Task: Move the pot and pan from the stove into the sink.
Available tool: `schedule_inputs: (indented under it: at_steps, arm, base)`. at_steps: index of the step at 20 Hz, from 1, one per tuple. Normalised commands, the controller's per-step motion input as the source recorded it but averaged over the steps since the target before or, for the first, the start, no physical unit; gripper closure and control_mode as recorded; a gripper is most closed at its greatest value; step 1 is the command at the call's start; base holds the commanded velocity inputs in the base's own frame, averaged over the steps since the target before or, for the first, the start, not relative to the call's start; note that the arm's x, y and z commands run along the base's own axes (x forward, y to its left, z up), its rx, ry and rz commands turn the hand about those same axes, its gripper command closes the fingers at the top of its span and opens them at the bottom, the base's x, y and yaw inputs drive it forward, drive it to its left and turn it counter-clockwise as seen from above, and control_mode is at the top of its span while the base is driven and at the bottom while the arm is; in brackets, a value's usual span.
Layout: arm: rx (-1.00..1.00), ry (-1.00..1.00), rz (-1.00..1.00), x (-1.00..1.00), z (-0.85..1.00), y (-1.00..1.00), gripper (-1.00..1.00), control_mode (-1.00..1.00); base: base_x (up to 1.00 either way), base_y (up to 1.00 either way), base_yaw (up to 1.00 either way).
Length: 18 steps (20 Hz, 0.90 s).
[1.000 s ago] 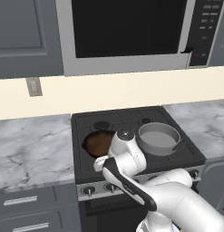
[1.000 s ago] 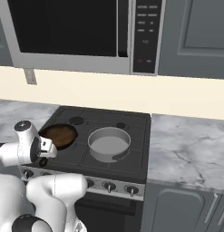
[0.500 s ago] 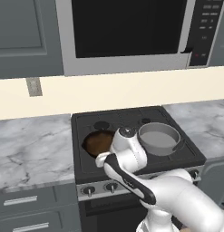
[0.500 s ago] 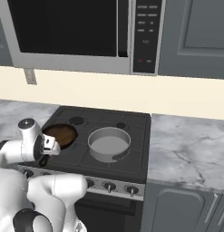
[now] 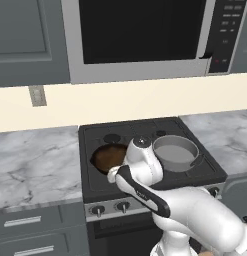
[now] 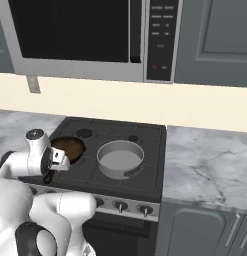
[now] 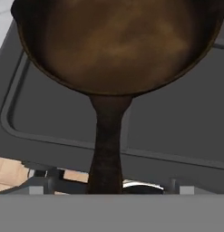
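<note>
the stove (image 5: pixel 145 145) (image 6: pixel 140 160) (image 7: pixel 177 127) is the landmark here: a black cooktop set between two stretches of grey marble counter (image 5: pixel 30 160) (image 6: pixel 210 165), with a row of silver knobs (image 5: pixel 122 205) (image 6: pixel 120 205) along its front edge.

to the left of the stove lies marble counter, and above it a pale wall with a small outlet plate (image 5: pixel 37 95) (image 6: pixel 32 84). over the stove hangs a microwave (image 5: pixel 145 35) (image 6: pixel 90 35) with a dark door and a control panel at its right end.

on the stove's front left burner sits the pan (image 5: pixel 109 157) (image 6: pixel 69 148) (image 7: pixel 118 41), a black skillet with a brownish inside. in the hand view its bowl lies at the top and its short dark handle (image 7: pixel 106 149) runs straight down toward the camera, over the stove's front edge. the white arm bends over the stove's front left corner and covers the near part of the pan in both base views.

the gripper (image 6: pixel 49 175) hangs just off the stove's front edge, in line with the pan's handle. its jaws stand wide apart and hold nothing. whether a finger touches the handle cannot be told.

to the right of the pan, on the stove's front right burner, sits the pot (image 5: pixel 175 151) (image 6: pixel 120 159), shallow, round and silver-grey with a pale inside. it stands close beside the pan but apart from it.

right of the stove the marble counter goes on, with grey cabinet doors (image 6: pixel 205 230) below it and a grey upper cabinet (image 6: pixel 215 40) beside the microwave.
</note>
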Motion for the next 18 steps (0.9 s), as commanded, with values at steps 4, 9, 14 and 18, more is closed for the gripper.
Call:
schedule_inputs:
  at_steps: [4, 9, 14, 18]
  arm:
    - [0.00, 0.00, 0.01, 0.00, -0.96, -0.20, -1.00, -1.00]
    - [0.00, 0.00, 0.01, 0.00, -0.79, -0.11, 1.00, -1.00]
    - [0.00, 0.00, 0.00, 0.00, -0.12, 0.00, 1.00, -1.00]
    - [0.04, 0.00, -0.04, 0.00, 0.48, 0.00, 1.00, -1.00]
  base:
    - [0.00, 0.00, 0.00]
    - [0.00, 0.00, 0.00]
    - [0.00, 0.00, 0.00]
    - [0.00, 0.00, 0.00]
